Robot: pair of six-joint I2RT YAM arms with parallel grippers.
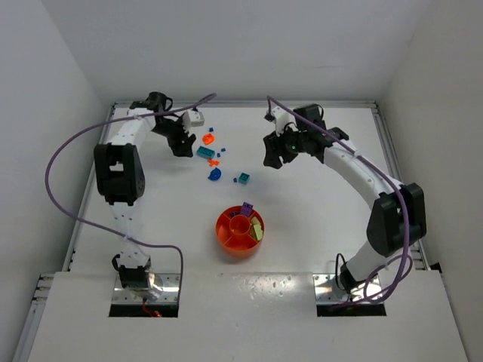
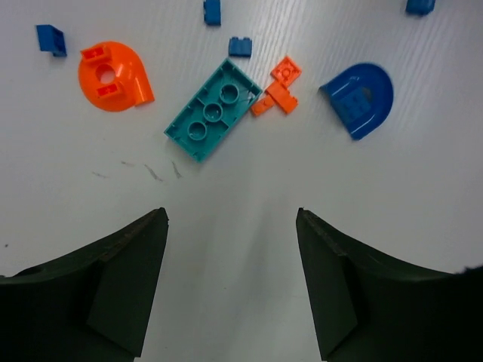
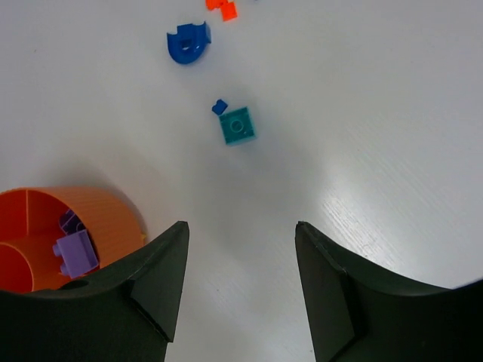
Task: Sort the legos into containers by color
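White table holds small, light, hard, likely slippery bricks (image 1: 204, 151) scattered far of centre, an orange tray (image 1: 238, 249) nearer; left jaws and right jaws stand apart, empty, the left near a teal brick (image 2: 213, 111), best pinched across its long flat sides.

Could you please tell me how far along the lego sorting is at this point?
Purple bricks sit in the orange tray. Nothing is in hand: the left gripper and right gripper are both open and empty. Loose on the table: the large teal brick, orange rounded piece, blue rounded piece, small teal brick and tiny blue bits.
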